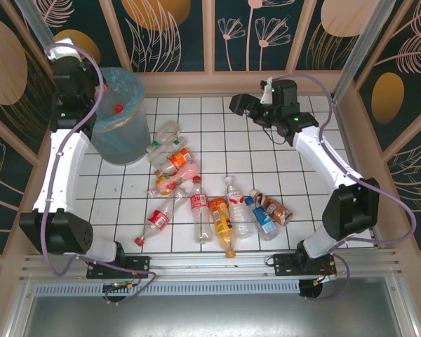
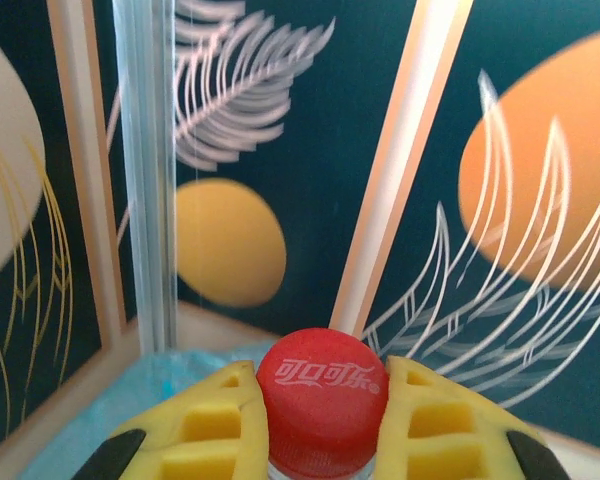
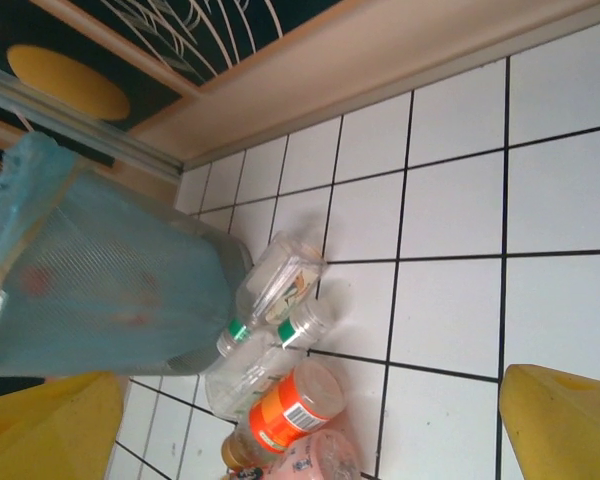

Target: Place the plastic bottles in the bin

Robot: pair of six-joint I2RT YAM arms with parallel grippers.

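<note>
My left gripper [image 2: 322, 425] is shut on a plastic bottle, its yellow fingers [image 2: 210, 430] pinching just under the red cap [image 2: 320, 385]. In the top view this gripper [image 1: 102, 90] hangs at the left rim of the bin [image 1: 123, 133], a grey bucket lined with a light blue bag. A red cap [image 1: 118, 109] shows inside the bin. My right gripper [image 1: 238, 105] stands open above the back tiles with nothing between its fingers [image 3: 565, 420]. Several bottles lie in a cluster [image 1: 172, 158] beside the bin, and several more lie in a row [image 1: 228, 214] near the front.
In the right wrist view, the bin [image 3: 100, 290] stands left of a clear green-capped bottle [image 3: 275, 285] and an orange-labelled bottle [image 3: 290, 405]. A wooden ledge [image 1: 217, 81] and patterned wall panels close off the tiled floor. A metal post [image 2: 145, 170] rises behind the bin.
</note>
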